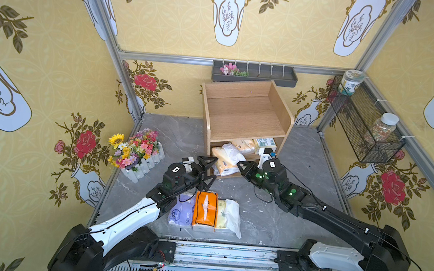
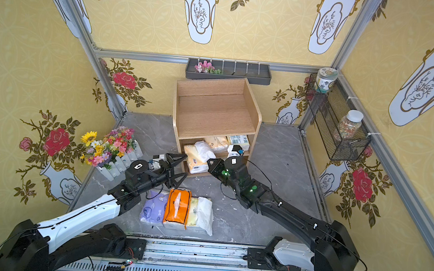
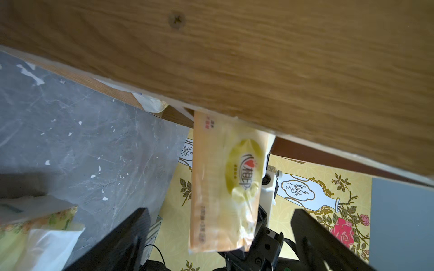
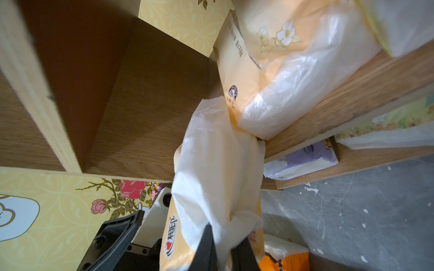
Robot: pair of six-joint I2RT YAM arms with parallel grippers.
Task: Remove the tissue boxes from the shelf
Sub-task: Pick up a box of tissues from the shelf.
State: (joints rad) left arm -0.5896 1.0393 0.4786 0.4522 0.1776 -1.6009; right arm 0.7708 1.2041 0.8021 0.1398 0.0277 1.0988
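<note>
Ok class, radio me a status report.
Left gripper open, empty. Right gripper shut on yellow pack at shelf front. More packs inside. Nothing blocking.

A flower box (image 1: 139,156) is sitting at my ten o'clock. At twelve a dark tray (image 1: 269,79) is hanging; at two, a wire basket (image 1: 356,119) is holding two jars (image 1: 351,83) (image 1: 381,129).

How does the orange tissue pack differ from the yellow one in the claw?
The orange pack lies flat on the table, ungripped; the yellow pack hangs tilted at the front of the shelf, its white flap pinched by the right gripper. Both are soft plastic-wrapped packs.
</note>
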